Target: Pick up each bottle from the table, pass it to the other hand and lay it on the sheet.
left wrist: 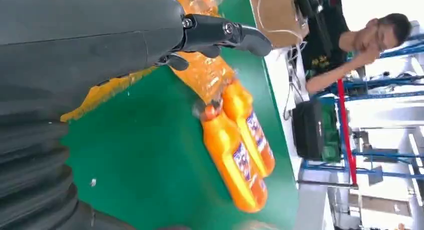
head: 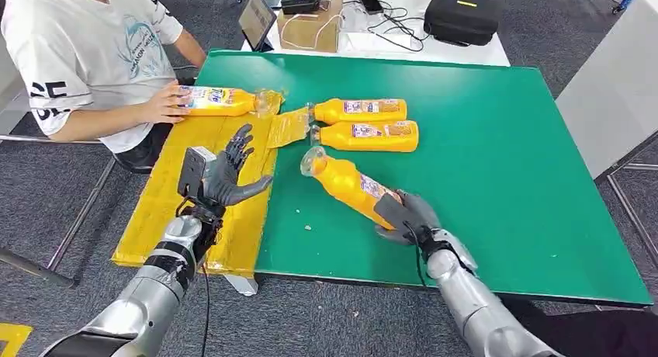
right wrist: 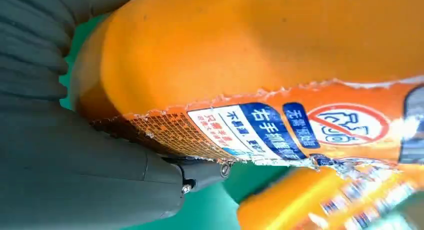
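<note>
My right hand (head: 407, 216) grips the base end of an orange bottle (head: 349, 183) that points its clear cap toward the yellow sheet (head: 167, 209); up close the bottle's torn label (right wrist: 260, 130) lies against my palm. My left hand (head: 229, 175) hovers over the sheet, empty, fingers spread, its thumb (left wrist: 225, 32) stretched toward the held bottle. Two more orange bottles (head: 365, 110) (head: 368, 136) lie side by side on the green table (head: 496, 155), also seen as a pair of bottles (left wrist: 240, 150) from the left wrist. Another bottle (head: 217, 101) lies at the sheet's far end under a person's hand (head: 164, 105).
A person in a white shirt (head: 85, 54) sits at the table's far left corner. A white table behind holds a cardboard box (head: 310, 27), cables and a black case (head: 462, 15). The green table's near edge runs just below my right wrist.
</note>
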Controlling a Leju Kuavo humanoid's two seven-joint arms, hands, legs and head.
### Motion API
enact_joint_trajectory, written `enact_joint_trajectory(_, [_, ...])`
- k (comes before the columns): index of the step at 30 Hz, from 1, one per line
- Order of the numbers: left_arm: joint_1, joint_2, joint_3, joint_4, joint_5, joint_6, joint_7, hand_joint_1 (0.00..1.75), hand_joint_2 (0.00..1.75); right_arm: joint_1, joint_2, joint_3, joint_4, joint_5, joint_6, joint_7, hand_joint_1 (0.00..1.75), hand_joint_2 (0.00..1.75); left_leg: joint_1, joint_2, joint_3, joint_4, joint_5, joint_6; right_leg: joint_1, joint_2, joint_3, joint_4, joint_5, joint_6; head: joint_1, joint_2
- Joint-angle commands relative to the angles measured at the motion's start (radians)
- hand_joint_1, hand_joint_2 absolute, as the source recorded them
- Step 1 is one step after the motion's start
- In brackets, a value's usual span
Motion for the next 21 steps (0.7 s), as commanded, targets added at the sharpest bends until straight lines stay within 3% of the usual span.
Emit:
enact_joint_trajectory(1, [-0.019,-0.057,-0.084,0.101,0.049,-0.068,0.068,0.00,1.75,0.024,0.153,-0.136,-0.052,-0.097,-0.078,-0.075,1.75,1.75,0.001,0.001,0.002,0.001,-0.002,-0.001,0.002,0.000,0.003,0.000,-0.002,-0.002,0.000,0.000])
enact_joint_trajectory(12, [-0.009,-0.100,-0.175,0.057,0.143,-0.148,0.128,0.00,1.75,-0.040,0.222,-0.080,0.029,-0.138,-0.073,-0.098,1.75,1.75,0.001,0.001,-0.002,0.001,-0.002,-0.001,0.001,0.000,-0.002,0.000,-0.002,-0.002,0.000,0.000])
enact_joint_trajectory(21, [-0.022,-0.111,-0.211,0.026,0.182,-0.109,0.134,0.00,1.75,-0.099,0.311,-0.001,0.154,-0.120,-0.055,-0.084,1.75,1.75,0.001,0.002,-0.003,0.001,-0.002,-0.001,0.001,0.002,-0.004,0.001,-0.001,-0.002,0.000,0.000])
